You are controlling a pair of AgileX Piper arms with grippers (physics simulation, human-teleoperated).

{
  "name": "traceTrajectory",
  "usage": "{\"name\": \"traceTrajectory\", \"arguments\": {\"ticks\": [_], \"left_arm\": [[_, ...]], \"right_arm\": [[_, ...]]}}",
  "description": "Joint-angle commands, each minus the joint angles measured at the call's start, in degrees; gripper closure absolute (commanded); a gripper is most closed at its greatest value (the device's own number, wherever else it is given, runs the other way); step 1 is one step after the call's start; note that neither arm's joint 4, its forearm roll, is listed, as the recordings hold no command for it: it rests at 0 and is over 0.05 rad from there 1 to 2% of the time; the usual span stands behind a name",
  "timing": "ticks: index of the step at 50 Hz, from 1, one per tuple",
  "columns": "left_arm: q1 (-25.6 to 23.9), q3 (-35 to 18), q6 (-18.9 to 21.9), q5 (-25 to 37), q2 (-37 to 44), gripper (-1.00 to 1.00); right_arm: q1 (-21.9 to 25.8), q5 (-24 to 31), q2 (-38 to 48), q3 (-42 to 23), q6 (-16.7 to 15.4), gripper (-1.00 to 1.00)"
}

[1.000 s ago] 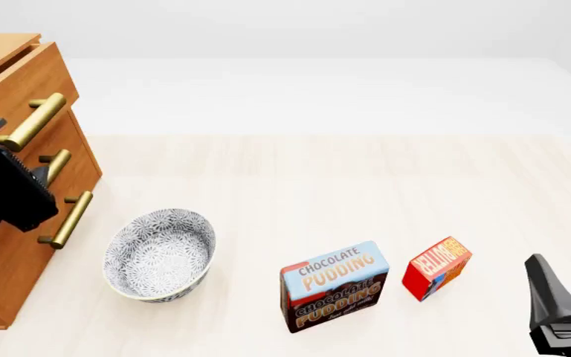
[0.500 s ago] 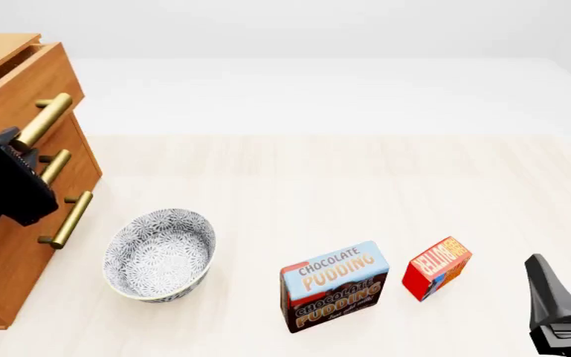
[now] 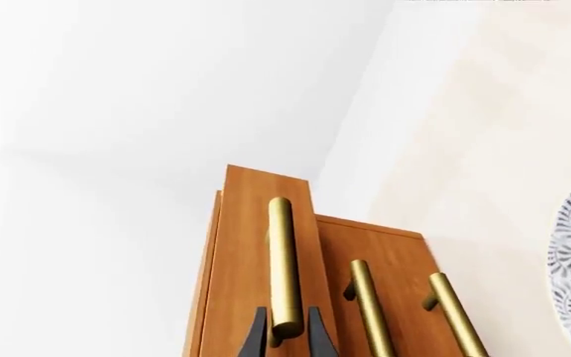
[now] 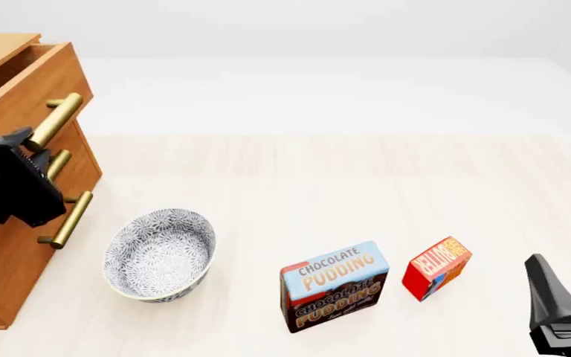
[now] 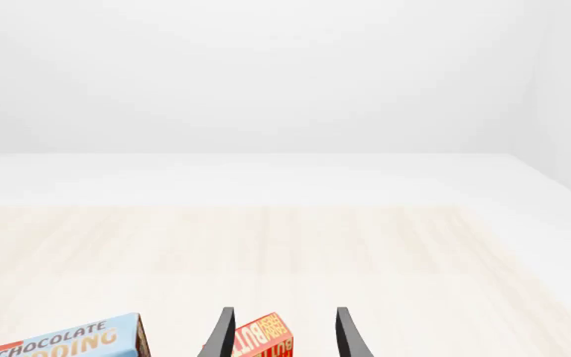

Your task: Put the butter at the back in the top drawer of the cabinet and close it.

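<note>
Left gripper (image 3: 285,336) clamped on top drawer (image 4: 23,85) handle; right gripper (image 5: 280,331) apart, butter (image 4: 436,267) ahead, long axis slanting forward-right.

I see the butter (image 4: 436,277), a small red-orange box, standing tilted at five o'clock on the table. The cabinet (image 4: 8,245) sits at nine o'clock; its top drawer (image 4: 30,87) is pulled partly open.

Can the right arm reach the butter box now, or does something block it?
Probably yes. The right gripper is open with the butter showing between its fingers, and the pudding box stands off to one side, so nothing seems to block the way.
</note>
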Motion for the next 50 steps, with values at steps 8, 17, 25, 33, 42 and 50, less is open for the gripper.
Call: {"name": "traceTrajectory", "arguments": {"ticks": [8, 17, 25, 33, 42, 50], "left_arm": [[-2.7, 3.7, 0.5, -2.3, -0.8, 1.00], [-4.1, 3.2, -0.8, -0.8, -1.1, 1.00], [-5.1, 3.4, -1.4, -0.9, -0.7, 1.00], [-6.4, 2.9, -2.0, -0.2, -0.4, 1.00], [-7.3, 2.4, -2.5, 0.0, 0.6, 1.00], [-8.6, 1.8, -2.9, -0.3, 2.4, 1.00]], "right_arm": [[0.0, 0.0, 0.0, 0.0, 0.0, -1.00], [0.0, 0.0, 0.0, 0.0, 0.0, -1.00], [0.0, 0.0, 0.0, 0.0, 0.0, -1.00], [0.0, 0.0, 0.0, 0.0, 0.0, -1.00], [0.0, 0.0, 0.0, 0.0, 0.0, -1.00], [0.0, 0.0, 0.0, 0.0, 0.0, -1.00]]}}
